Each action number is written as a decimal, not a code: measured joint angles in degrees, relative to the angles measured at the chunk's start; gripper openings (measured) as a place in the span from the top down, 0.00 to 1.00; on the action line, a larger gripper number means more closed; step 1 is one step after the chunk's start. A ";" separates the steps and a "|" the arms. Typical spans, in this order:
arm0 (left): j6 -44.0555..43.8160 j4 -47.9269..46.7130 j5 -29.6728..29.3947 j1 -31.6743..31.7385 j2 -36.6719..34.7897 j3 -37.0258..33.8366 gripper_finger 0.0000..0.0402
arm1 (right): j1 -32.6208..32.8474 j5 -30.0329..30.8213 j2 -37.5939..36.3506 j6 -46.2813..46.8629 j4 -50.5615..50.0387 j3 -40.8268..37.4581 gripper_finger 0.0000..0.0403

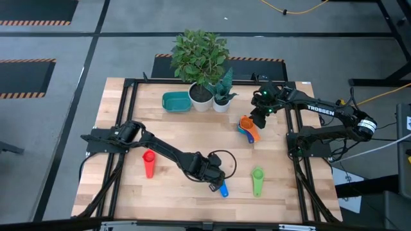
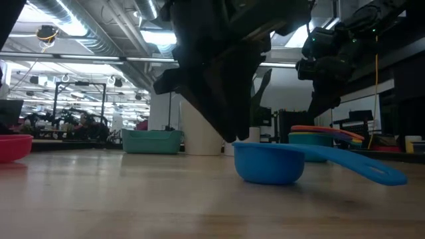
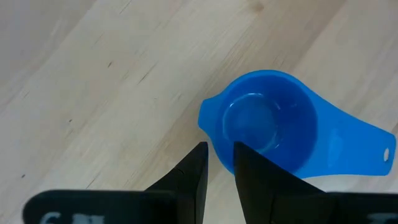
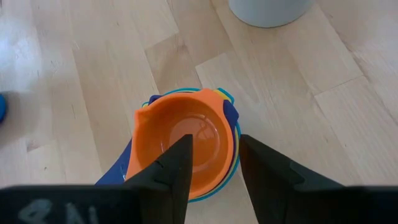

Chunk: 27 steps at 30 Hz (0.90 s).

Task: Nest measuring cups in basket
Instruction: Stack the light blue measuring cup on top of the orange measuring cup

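Observation:
A blue measuring cup (image 3: 267, 124) stands upright on the wood near the table's front edge. My left gripper (image 3: 219, 149) comes down on it with a narrow gap, one finger on each side of the rim away from the handle. A nest of cups, orange on top (image 4: 168, 137), stands at the right (image 1: 249, 128). My right gripper (image 4: 214, 143) hangs open above it, clear of it in the low view. A red cup (image 1: 149, 163) and a green cup (image 1: 257, 181) lie loose. The teal basket (image 1: 175, 101) sits at the far side. My left gripper points steeply down at the blue cup's rim (image 3: 214, 146), on the side opposite the handle, with one fingertip over the bowl and the other outside it. The cup rests flat on the table. Whether the fingers touch the rim I cannot tell.
Two white plant pots (image 1: 201, 99) with leafy plants stand right of the basket at the far edge. Bare wood lies between the red cup, the nest and the basket. The left arm stretches across the table's near left part.

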 joint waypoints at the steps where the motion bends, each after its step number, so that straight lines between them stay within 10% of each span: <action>1: 0.00 0.10 -0.02 0.00 0.00 0.00 0.83 | 0.00 0.00 0.00 0.00 0.01 0.00 0.66; 27: 1.04 3.05 1.52 0.17 4.07 0.02 0.83 | 0.44 0.02 -0.02 0.00 0.11 0.00 0.66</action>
